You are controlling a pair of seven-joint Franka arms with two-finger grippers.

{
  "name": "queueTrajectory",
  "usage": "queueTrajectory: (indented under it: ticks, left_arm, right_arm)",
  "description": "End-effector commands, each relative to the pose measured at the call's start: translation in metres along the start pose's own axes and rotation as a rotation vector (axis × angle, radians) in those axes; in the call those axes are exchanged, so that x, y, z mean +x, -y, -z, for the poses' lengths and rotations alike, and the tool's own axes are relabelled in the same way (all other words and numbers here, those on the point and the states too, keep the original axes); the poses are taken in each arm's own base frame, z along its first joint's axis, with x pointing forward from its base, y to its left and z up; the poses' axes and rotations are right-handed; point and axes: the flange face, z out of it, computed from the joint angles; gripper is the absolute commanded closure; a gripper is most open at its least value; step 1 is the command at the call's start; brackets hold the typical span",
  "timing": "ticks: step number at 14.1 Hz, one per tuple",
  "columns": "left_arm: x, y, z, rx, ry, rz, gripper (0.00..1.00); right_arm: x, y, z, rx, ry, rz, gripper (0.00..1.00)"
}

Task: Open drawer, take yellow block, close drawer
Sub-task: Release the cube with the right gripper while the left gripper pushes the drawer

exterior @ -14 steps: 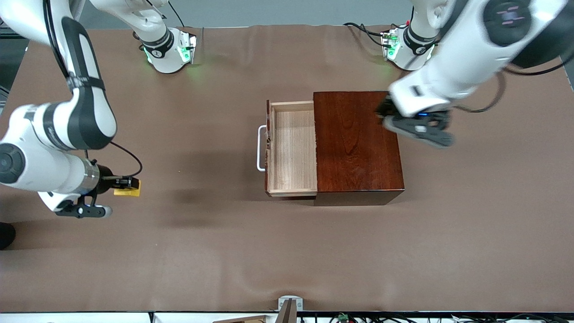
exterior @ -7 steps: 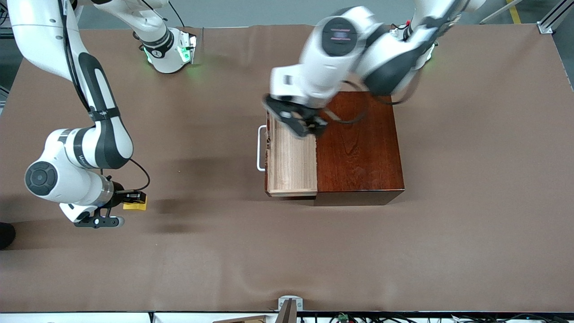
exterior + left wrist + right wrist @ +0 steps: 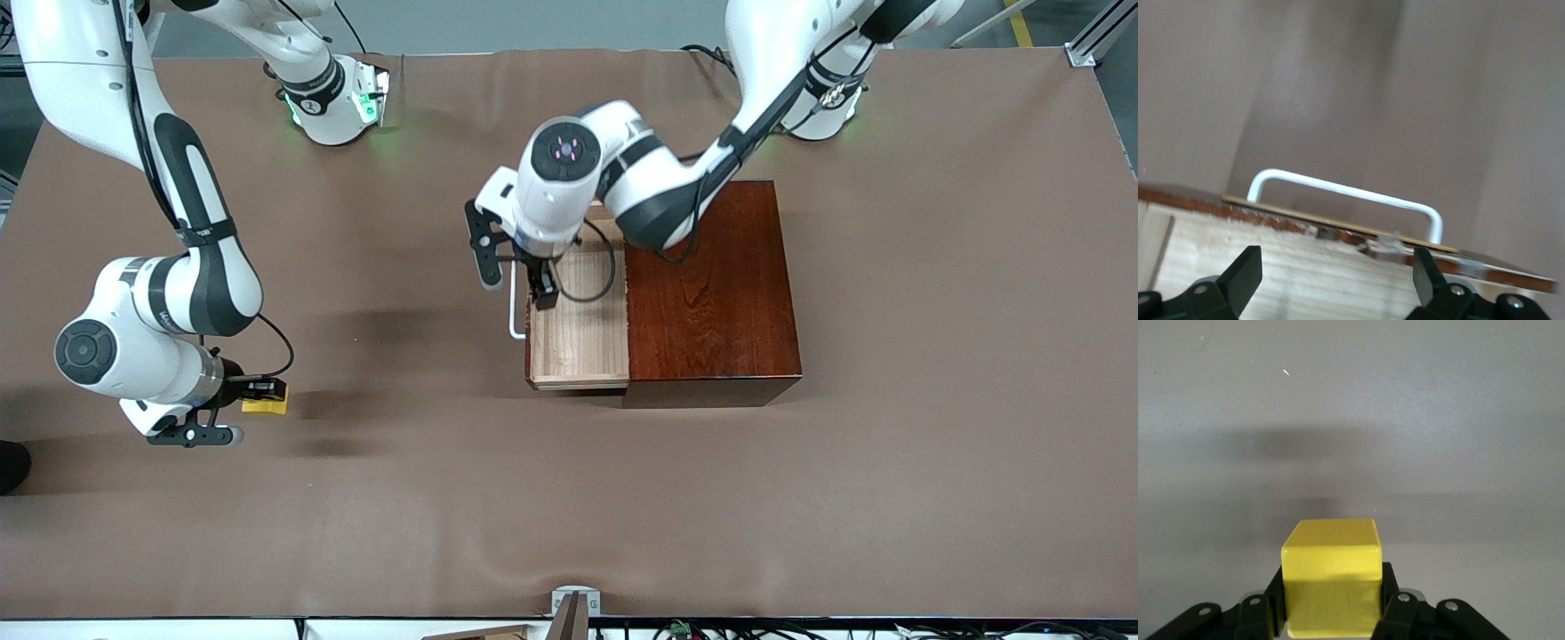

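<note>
Glossy reddish-brown wooden box point(image 3: 711, 284) on the matte brown counter point(image 3: 933, 444). Drawer point(image 3: 578, 333) pulled out toward the right arm's end, pale grained interior, chipped front edge, white U-shaped bar handle point(image 3: 1345, 195). Left gripper point(image 3: 1338, 283) over the drawer's front edge by the handle, jaws spread wide, touching nothing. Yellow block point(image 3: 1331, 583), small plain-faced cuboid with rounded edges, pinched between the jaws of the right gripper point(image 3: 258, 391), low over the counter at the right arm's end, well apart from the box.
</note>
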Motion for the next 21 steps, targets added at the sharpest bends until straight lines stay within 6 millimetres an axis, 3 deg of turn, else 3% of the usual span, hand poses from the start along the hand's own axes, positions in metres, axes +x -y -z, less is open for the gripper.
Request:
queueTrajectory:
  ticks: [1, 5, 8, 13, 18, 21]
  left_arm:
    - [0.019, -0.012, -0.005, 0.055, -0.011, -0.091, 0.00]
    - [0.029, -0.022, -0.037, 0.104, -0.023, -0.121, 0.00]
    - [0.026, -0.018, -0.061, 0.105, -0.025, -0.119, 0.00]
    - [0.017, -0.007, -0.059, 0.110, 0.022, -0.140, 0.00]
    - [-0.005, 0.008, -0.046, 0.097, 0.147, -0.113, 0.00]
    - [-0.013, 0.010, -0.036, 0.129, 0.223, -0.140, 0.00]
  right_arm:
    - [0.002, -0.017, -0.014, -0.009, -0.005, 0.030, 1.00]
    - [0.003, -0.017, -0.029, -0.006, -0.001, 0.028, 1.00]
    - [0.003, -0.019, -0.034, 0.000, 0.000, 0.009, 1.00]
    - [0.007, -0.025, -0.055, 0.002, -0.017, -0.033, 1.00]
    - [0.011, -0.030, -0.068, -0.002, -0.055, -0.056, 1.00]
    - [0.010, -0.035, -0.079, -0.002, -0.046, -0.066, 0.94]
